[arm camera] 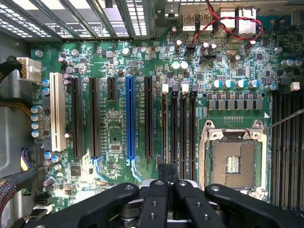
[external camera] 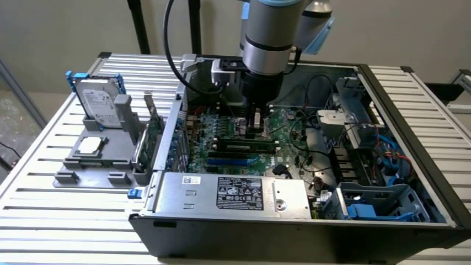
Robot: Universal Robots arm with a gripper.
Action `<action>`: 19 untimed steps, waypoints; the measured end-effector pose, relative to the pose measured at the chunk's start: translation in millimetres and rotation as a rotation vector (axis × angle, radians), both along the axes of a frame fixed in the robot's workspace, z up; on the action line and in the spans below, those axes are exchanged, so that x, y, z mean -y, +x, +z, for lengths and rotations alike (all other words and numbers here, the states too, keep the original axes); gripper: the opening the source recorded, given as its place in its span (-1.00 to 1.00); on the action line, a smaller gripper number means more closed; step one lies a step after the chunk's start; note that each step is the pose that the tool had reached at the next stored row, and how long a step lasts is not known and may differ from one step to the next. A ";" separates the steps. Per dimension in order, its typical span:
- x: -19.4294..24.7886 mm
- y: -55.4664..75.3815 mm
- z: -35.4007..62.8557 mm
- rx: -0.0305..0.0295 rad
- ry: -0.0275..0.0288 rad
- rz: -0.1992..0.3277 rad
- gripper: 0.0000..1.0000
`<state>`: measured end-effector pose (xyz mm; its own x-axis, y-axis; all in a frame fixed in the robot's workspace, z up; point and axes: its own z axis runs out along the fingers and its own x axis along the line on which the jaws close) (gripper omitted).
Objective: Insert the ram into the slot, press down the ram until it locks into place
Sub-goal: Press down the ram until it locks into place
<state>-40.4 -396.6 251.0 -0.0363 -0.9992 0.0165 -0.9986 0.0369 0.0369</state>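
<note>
Gripper [arm camera: 167,175]: fingers drawn narrow, nearly together, nothing seen between them. The tips hang over one end of a black slot [arm camera: 165,126] with a pale end clip, parallel to the blue slot [arm camera: 128,118], with one black slot between.

Exterior view: ram [external camera: 243,145], a long, thin green stick with dark chips, stands on edge just beyond the blue slot, under the fingertips. Contact cannot be told.

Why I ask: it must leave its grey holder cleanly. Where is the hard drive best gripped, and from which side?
Probably its free upper end, from above, pinching the labelled face against the back. The hard drive stands on end in the grey holder, lower end seated, with a grey post beside it.
</note>
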 end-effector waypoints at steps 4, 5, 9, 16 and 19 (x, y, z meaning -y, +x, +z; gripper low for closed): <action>-0.2 0.1 -3.8 -0.0003 -0.0001 0.000 -0.79; -0.4 0.1 -5.4 -0.0005 -0.0001 0.000 -0.79; -1.8 -0.3 -12.7 -0.0007 0.0000 0.000 -0.79; -2.4 -1.6 -24.8 -0.0014 -0.0016 0.000 -0.79; -2.4 -1.7 -26.3 -0.0014 -0.0014 0.000 -0.79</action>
